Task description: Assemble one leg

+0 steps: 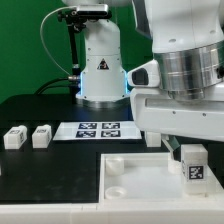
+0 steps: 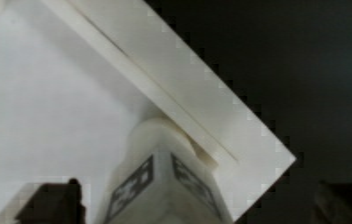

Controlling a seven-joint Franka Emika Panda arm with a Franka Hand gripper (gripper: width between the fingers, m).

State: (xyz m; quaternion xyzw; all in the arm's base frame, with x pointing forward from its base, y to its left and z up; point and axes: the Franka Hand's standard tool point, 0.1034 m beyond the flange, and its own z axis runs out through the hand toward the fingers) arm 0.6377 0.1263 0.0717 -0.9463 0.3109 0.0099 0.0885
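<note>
A white leg (image 1: 193,165) with a black-and-white tag stands upright at the corner of the large white tray-like piece (image 1: 130,178) on the exterior view's right. My gripper (image 1: 190,156) hangs right over it. In the wrist view the leg (image 2: 164,180) rises between my two dark fingers (image 2: 48,203), with a gap on each side, so the gripper (image 2: 191,208) is open and holds nothing. The tray-like piece (image 2: 66,100) and its raised rim (image 2: 191,95) fill most of that view.
Two more white legs (image 1: 14,137) (image 1: 41,135) lie on the black table at the exterior view's left. The marker board (image 1: 98,129) lies flat behind the tray-like piece. The robot's white base (image 1: 100,65) stands at the back.
</note>
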